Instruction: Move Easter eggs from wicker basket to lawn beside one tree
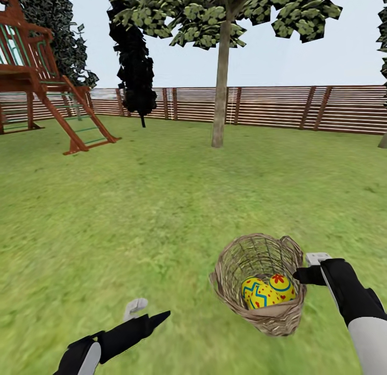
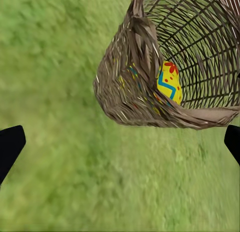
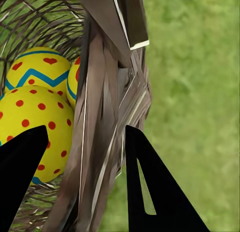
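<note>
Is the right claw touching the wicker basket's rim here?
Touching. In the right wrist view the right claw straddles the wicker basket wall, both fingers pressed against the weave.

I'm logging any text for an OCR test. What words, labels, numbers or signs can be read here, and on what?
None: no words, numbers or labels can be read.
The eggs in the basket carry only painted zigzags, dots and hearts.
The right gripper shows no lettering.
</note>
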Robot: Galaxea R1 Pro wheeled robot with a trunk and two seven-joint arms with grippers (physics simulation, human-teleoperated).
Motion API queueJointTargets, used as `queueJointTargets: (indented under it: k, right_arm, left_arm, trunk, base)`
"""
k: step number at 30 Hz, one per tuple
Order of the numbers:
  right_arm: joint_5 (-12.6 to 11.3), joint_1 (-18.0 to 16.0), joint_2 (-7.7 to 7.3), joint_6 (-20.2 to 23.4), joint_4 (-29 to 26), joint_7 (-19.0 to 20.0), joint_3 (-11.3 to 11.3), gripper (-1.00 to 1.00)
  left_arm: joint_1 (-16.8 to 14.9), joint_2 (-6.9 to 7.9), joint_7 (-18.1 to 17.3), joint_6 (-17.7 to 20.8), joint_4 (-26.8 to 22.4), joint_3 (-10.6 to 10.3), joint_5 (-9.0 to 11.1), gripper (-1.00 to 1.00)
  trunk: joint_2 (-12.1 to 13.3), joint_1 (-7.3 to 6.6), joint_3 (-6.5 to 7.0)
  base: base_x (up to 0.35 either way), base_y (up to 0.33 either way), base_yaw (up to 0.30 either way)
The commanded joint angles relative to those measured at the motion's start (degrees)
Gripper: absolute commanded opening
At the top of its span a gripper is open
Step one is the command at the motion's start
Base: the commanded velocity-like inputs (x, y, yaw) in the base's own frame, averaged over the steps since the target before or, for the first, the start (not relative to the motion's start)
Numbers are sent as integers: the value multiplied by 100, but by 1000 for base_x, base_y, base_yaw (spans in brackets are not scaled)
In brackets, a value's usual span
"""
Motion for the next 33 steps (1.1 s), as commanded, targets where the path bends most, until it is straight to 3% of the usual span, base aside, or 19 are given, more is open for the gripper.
queueJointTargets:
  k: [1, 33]
  right_arm:
    - [28, -5, 2, 18, -7, 52, -11, -100]
    - [26, -5, 10, 16, 2, 47, -11, -100]
  left_arm:
    - [-3, -1, -7, 40, -1, 7, 26, 100]
    - [-3, -1, 1, 40, -2, -2, 26, 100]
  trunk:
    - [-2, 3, -5]
    - [-2, 3, -5]
  base:
    - [342, -84, 0]
    - [343, -84, 0]
